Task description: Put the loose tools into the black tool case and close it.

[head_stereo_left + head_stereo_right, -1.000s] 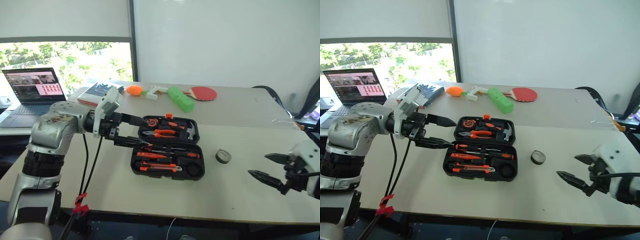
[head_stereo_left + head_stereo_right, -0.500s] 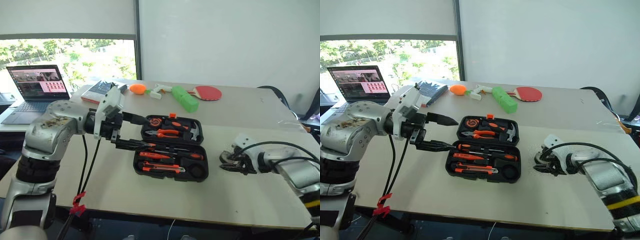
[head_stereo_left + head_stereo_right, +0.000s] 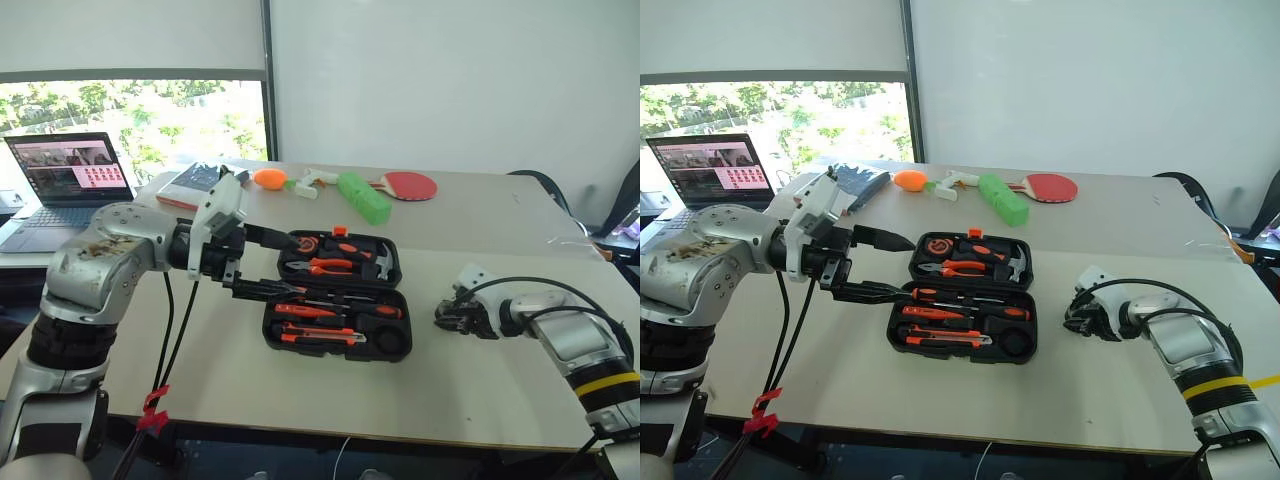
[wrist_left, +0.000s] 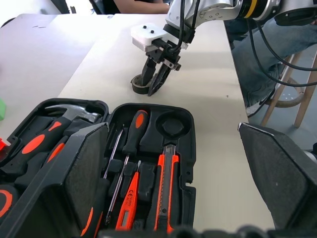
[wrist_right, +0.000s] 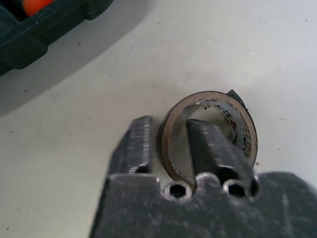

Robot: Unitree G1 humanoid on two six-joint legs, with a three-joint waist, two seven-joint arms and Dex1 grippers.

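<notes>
Left gripper (image 3: 268,263), fingers spread wide, hangs left of centre; right gripper (image 5: 168,141), at centre right, straddles the tape roll (image 5: 208,134) wall, one finger inside

Black tool case (image 3: 336,300), orange-black tools inside; dark tape roll (image 5: 208,134) with brownish inner ring; beige bench (image 3: 480,370); red paddle (image 3: 408,185); green cylinder (image 3: 362,197).

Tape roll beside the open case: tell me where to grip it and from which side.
Pinch the ring wall of the tape roll, coming down from above: it lies flat on the table, hole facing up, so one finger fits inside and one outside. The right claw sits exactly so, straddling the wall.
</notes>
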